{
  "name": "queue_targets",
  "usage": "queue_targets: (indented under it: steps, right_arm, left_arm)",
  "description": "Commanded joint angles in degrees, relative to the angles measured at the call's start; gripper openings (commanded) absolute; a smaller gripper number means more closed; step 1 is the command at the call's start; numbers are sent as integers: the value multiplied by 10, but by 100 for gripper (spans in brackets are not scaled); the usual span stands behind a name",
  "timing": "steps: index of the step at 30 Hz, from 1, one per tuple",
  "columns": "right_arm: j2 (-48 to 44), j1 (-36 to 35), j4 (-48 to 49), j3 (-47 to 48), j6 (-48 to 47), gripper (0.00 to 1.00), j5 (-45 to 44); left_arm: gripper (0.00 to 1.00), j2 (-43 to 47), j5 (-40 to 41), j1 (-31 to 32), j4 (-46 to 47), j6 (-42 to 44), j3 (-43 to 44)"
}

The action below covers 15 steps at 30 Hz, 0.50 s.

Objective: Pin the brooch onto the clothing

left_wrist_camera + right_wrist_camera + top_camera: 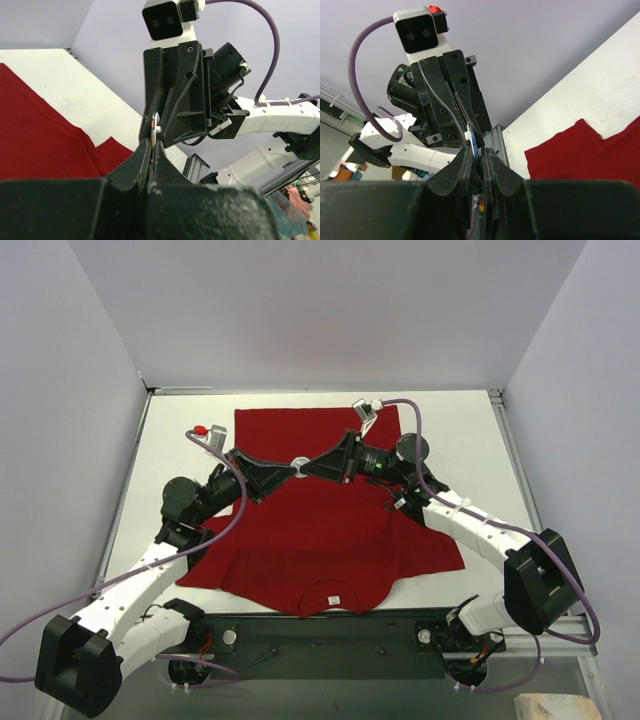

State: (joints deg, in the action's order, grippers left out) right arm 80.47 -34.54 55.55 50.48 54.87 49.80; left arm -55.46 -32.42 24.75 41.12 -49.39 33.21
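Note:
The clothing, a red T-shirt (320,530), lies flat on the white table with its collar and white label (335,599) toward the arms. Above its far half my two grippers meet tip to tip. The brooch (300,464), a small round disc, is held flat between them. In the left wrist view the left gripper (152,145) is shut on the brooch (155,127) from the side. In the right wrist view the right gripper (481,152) has its fingers drawn in on the brooch's (475,142) edge. Both hold it in the air above the shirt (40,135).
The white table (470,440) is boxed in by pale walls at the back and both sides. A black rail (330,630) with the arm bases runs along the near edge. Purple cables loop over both arms.

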Motion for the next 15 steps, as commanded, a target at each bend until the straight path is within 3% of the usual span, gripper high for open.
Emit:
queue_targets:
  steps: [1, 7, 10, 15]
  right_arm:
    - [4, -4, 61, 33, -6, 6, 19]
    - [14, -4, 38, 49, -17, 0, 42]
    - [22, -5, -14, 71, -47, 0, 67]
    - [32, -6, -181, 108, -133, 0, 57]
  left_arm:
    - [0, -6, -32, -1, 28, -2, 27]
    - [0, -5, -52, -1, -9, 21, 45]
    - [0, -6, -61, -1, -60, 52, 73]
    - [0, -4, -79, -1, -120, 100, 117]
